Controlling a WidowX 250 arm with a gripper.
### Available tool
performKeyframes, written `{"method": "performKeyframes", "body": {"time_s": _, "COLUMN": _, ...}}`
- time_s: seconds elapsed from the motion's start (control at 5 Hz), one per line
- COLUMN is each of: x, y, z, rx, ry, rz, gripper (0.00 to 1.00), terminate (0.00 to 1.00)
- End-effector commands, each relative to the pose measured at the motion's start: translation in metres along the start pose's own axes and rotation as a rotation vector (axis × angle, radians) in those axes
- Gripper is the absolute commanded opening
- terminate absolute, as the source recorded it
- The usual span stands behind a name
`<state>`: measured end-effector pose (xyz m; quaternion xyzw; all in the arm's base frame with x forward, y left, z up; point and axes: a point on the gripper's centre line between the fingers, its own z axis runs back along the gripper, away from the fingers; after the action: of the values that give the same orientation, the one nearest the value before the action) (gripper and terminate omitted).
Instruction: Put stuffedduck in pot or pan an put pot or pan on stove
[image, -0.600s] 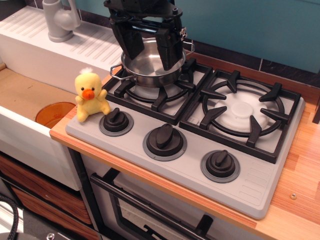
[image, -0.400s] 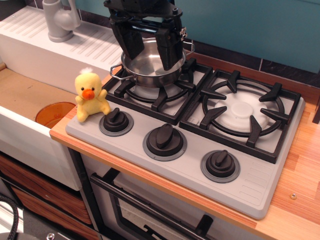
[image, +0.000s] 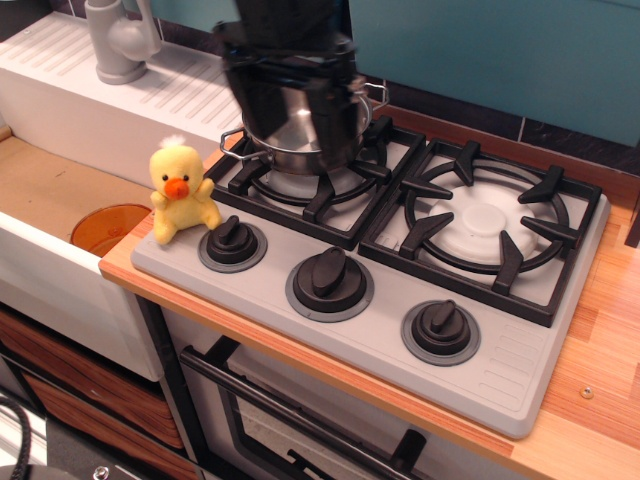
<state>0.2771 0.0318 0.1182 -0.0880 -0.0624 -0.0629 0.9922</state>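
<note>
Two burner grates top the grey stove (image: 340, 330) on the wooden counter (image: 600, 360).

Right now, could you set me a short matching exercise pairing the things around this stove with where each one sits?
Things:
1. duck
2. pot
3. faucet
4. gripper

Places:
A. on the left burner grate
B. at the back left, behind the sink
C. on the stove's front left corner, beside the leftmost knob
D. above the pot, blurred

Pairs: 1-C, 2-A, 3-B, 4-D
</note>
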Motion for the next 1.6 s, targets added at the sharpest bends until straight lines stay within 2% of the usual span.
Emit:
{"method": "performKeyframes", "body": {"time_s": 0.0, "x": 0.014, "y": 0.045, "z": 0.026, "rx": 0.045, "ry": -0.066, "rz": -0.035, "gripper": 1.00, "terminate": 0.00}}
{"method": "performKeyframes", "body": {"time_s": 0.2, "x": 0.013, "y": 0.060, "z": 0.031, "rx": 0.062, "ry": -0.076, "rz": -0.040, "gripper": 1.00, "terminate": 0.00}}
{"method": "performKeyframes", "body": {"time_s": 0.8, "x": -0.002, "y": 0.083, "z": 0.005, "rx": 0.061, "ry": -0.137, "rz": -0.055, "gripper": 1.00, "terminate": 0.00}}
{"method": "performKeyframes", "body": {"time_s": 1.0, "x": -0.007, "y": 0.087, "z": -0.001, "rx": 0.045, "ry": -0.133, "rz": -0.071, "gripper": 1.00, "terminate": 0.00}}
{"method": "performKeyframes", "body": {"time_s": 1.4, "x": -0.010, "y": 0.100, "z": -0.002, "rx": 0.048, "ry": -0.166, "rz": -0.114, "gripper": 1.00, "terminate": 0.00}}
